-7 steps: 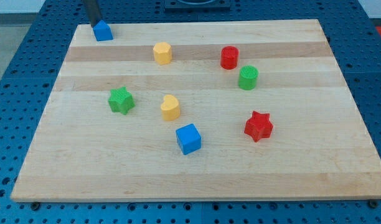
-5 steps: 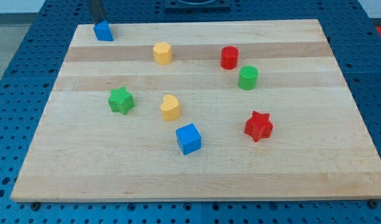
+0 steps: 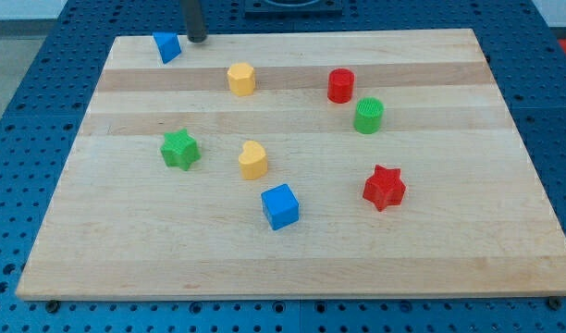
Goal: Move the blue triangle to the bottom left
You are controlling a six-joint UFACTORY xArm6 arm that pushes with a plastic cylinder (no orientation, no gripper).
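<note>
The blue triangle lies near the top left corner of the wooden board. My tip stands just to the triangle's right, close to the board's top edge, a small gap away from it. Nothing touches the triangle that I can see.
A yellow block sits below and right of the tip. A red cylinder and a green cylinder are at the upper right. A green star, a yellow heart, a blue cube and a red star lie lower.
My tip has moved from the triangle's upper left across to its right side. The blue triangle has shifted slightly right and turned. The other blocks have not moved.
</note>
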